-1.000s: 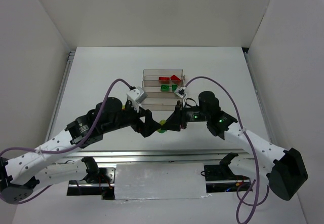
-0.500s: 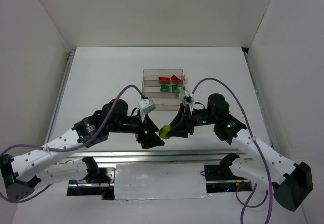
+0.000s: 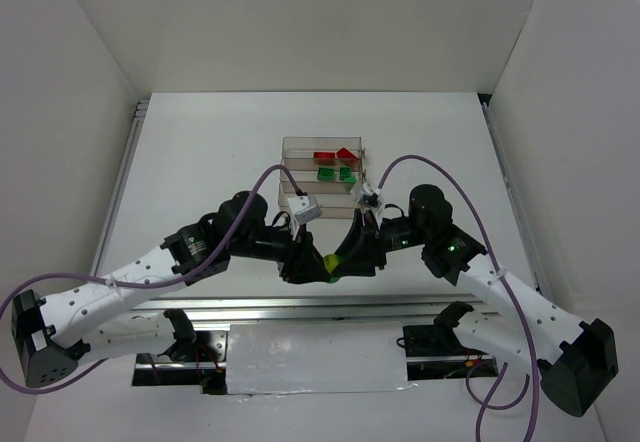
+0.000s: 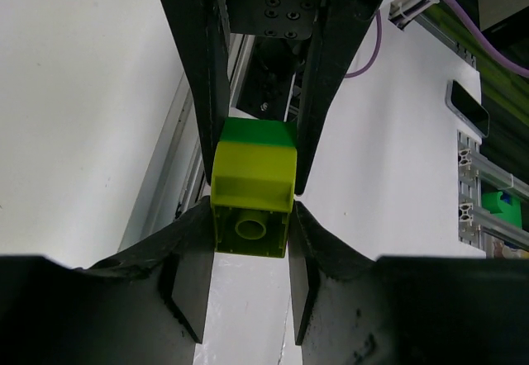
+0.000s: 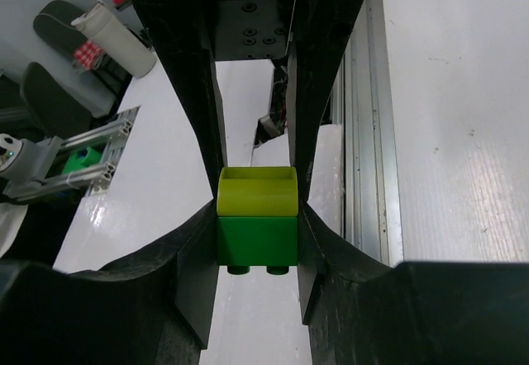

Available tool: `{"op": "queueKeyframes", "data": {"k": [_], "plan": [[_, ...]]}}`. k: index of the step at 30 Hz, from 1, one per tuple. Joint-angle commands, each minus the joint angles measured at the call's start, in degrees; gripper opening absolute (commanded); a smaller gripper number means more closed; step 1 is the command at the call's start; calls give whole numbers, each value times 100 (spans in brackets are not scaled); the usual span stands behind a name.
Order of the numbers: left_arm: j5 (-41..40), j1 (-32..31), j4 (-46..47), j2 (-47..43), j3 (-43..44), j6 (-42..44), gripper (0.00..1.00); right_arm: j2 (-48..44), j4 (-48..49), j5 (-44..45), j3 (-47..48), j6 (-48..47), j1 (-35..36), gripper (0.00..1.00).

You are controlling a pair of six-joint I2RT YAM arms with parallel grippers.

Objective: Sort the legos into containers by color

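The left gripper (image 3: 308, 265) pinches the yellow-green half (image 4: 252, 208) of a two-colour stack (image 3: 329, 261) near the table's (image 3: 200, 162) front edge. The right gripper (image 3: 350, 259) pinches its green half (image 5: 257, 239). The wrist views show that split most clearly. Farther back, the bins (image 3: 312, 194) hold red bricks (image 3: 333, 155) and green bricks (image 3: 334, 173). White walls (image 3: 300, 22) enclose the table.

White matte worktop (image 3: 200, 162), bordered by a metal rail (image 3: 300, 307) along the near edge. Bore clear stepped containers (image 3: 298, 162) around its middle, toward the far wall, with red and green legos (image 3: 333, 173) inside.
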Motion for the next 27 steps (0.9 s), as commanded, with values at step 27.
{"op": "queueKeyframes", "data": {"k": [27], "plan": [[-4373, 1829, -2850, -607, 1073, -75, 0, 1934, -1621, 6634, 1587, 1470, -115, 0]]}}
